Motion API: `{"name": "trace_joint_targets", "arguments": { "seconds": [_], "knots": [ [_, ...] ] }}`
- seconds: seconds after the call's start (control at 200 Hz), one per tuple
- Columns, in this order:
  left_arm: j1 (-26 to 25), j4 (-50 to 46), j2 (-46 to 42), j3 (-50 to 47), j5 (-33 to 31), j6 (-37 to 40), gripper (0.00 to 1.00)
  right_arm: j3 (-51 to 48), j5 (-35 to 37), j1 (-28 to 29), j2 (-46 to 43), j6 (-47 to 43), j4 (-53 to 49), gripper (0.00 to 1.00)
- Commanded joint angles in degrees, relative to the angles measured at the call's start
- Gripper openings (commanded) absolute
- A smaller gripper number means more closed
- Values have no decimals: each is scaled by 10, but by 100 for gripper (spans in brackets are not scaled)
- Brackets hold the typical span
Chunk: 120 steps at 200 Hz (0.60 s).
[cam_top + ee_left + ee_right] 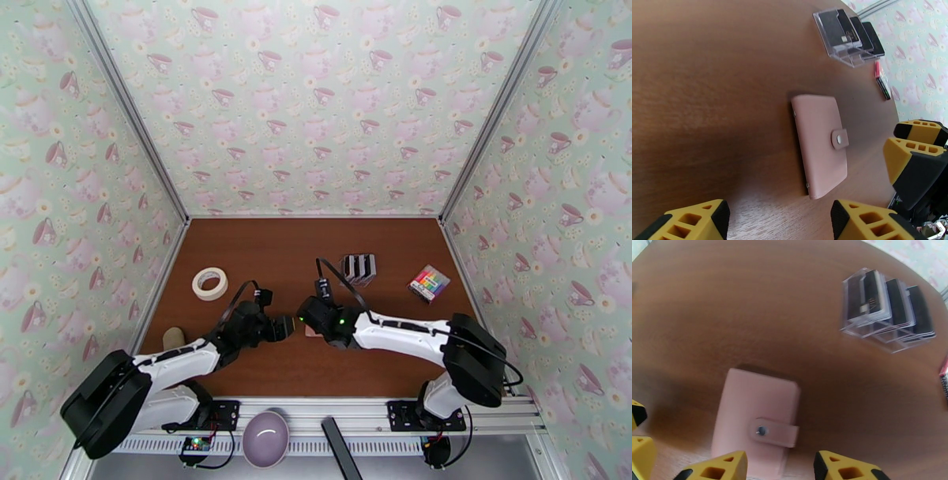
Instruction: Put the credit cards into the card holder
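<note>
holder: The pink holder [821,146] is lying flat on the table [261,245] near the centre, right under where the two arms are meeting.
tab: The snap tab [839,139] is sitting buttoned over the cover, so the holder is staying folded shut with no pocket showing.
cards: The cards [837,25] are standing upright in a clear stand [851,59], at about 1 o'clock from the holder in the top view and apart from it.
left gripper: The left gripper [780,207] is hovering just at the holder's 9 o'clock side, jaws standing apart and clamping nothing.
right gripper: The right gripper [780,456] is hanging just at the holder's 3 o'clock side, jaws apart; the holder's near edge is lying about between the fingertips, but no grip is showing.
done: Nothing is looking finished; no card is sitting in the holder.
step in hand: By my reading, both arms are lining up on the holder to steady and unsnap it.
left: Opening the tab, spreading the cover, lifting the cards out of the stand and sliding them into the pockets.
others: A tape roll [209,283] is lying at 10 o'clock and a coloured box [428,283] at 2 o'clock, both well apart from the work.
</note>
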Motion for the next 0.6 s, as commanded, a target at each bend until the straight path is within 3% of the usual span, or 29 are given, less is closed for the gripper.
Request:
{"name": "trace_joint_targets", "arguments": {
  "seconds": [0.0,0.29,0.596],
  "knots": [
    [-2,43,15,-15,34,-18,70,35,-33,4,35,30,-27,46],
    [-12,71,44,-26,41,-35,68,69,-50,4,85,44,-57,38],
    [-20,88,66,-28,33,-40,68,91,-45,4,122,44,-58,37]
  ]
}}
